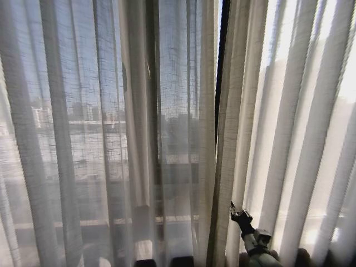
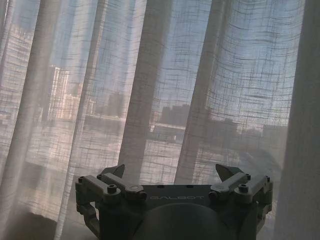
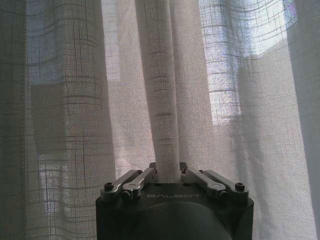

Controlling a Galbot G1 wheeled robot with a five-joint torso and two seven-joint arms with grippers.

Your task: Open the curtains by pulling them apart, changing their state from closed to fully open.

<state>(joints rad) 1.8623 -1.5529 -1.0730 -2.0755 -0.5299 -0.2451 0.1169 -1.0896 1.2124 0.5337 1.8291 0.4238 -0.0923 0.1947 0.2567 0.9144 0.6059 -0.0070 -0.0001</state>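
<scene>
Head view: the curtains (image 1: 83, 139) hang as 2 sheer cream panels across the window, their hemmed inner edges meeting near the middle, where a dark window frame bar (image 1: 222, 67) shows through a narrow slit. The right claw (image 1: 232, 207) reaches up from the lower edge of the picture to the inner hem of the right panel (image 1: 289, 139). Judged from this, the task is at its start: the panels cover nearly the whole window, only a thin gap stands between them, and both remain to be drawn outward.

Right wrist view: the right claw (image 3: 167, 174) is closed narrowly on 1 vertical pleat (image 3: 159, 100) of the right panel, the fabric running up from between its fingers (image 3: 131, 181); the grip looks made, the pull not yet evident.

Left wrist view: the left claw (image 2: 172, 176) stands wide, holding nothing. The left panel (image 2: 150, 100) hangs just beyond its fingertips (image 2: 119, 171); whether they touch the cloth cannot be told. City buildings (image 2: 175, 117) show dimly through the weave.
</scene>
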